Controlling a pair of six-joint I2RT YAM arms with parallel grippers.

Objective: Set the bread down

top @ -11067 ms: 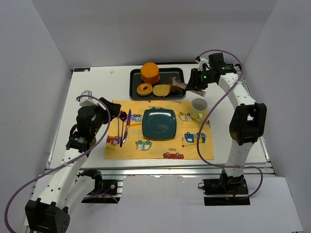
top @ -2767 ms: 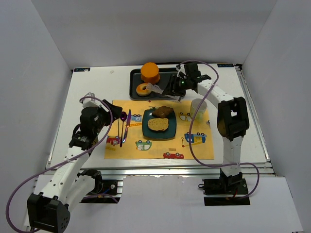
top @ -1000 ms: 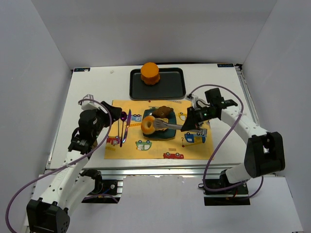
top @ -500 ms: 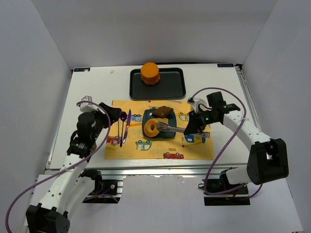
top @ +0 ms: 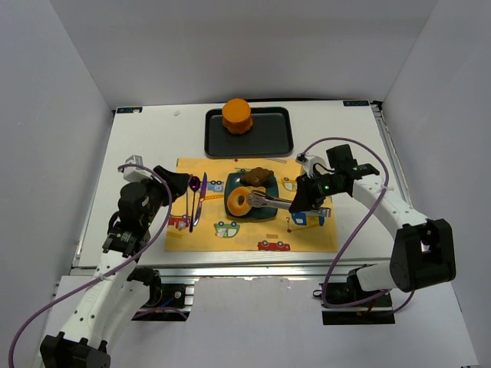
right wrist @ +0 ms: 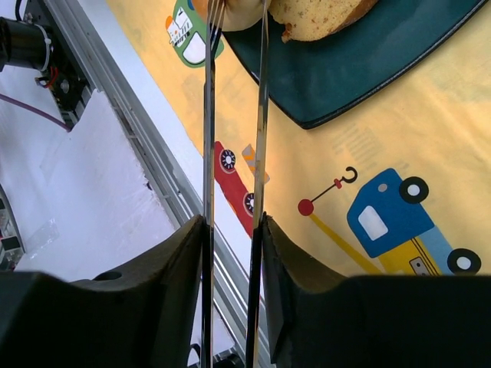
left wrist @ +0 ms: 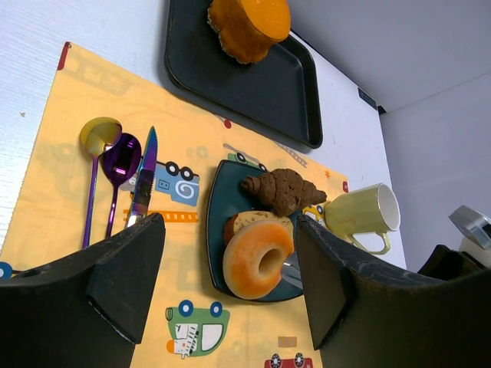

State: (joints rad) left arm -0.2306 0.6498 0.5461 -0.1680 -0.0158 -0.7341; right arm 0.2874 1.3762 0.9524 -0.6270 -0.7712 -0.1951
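The bread (left wrist: 249,221) lies flat on the dark teal plate (left wrist: 219,192), mostly covered by an orange ring bagel (left wrist: 257,259) leaning on it; its speckled face also shows in the right wrist view (right wrist: 318,15). A brown croissant (left wrist: 284,191) sits at the plate's far edge. My right gripper (top: 301,201) is shut on metal tongs (right wrist: 261,115), whose tips reach the bagel (top: 239,202) on the plate (top: 265,212). My left gripper (left wrist: 228,230) is open and empty, held above the mat's left side (top: 173,182).
A black tray (top: 268,134) at the back holds an orange muffin (top: 238,115). A pale green mug (left wrist: 360,211) stands right of the plate. Two spoons and a knife (top: 196,201) lie on the yellow placemat (top: 253,234). The table's front rail is near.
Since the earliest frames the bread, croissant and bagel moved from the tray to the plate. In the last half second the tongs and bagel barely shifted; the left arm drifted slightly.
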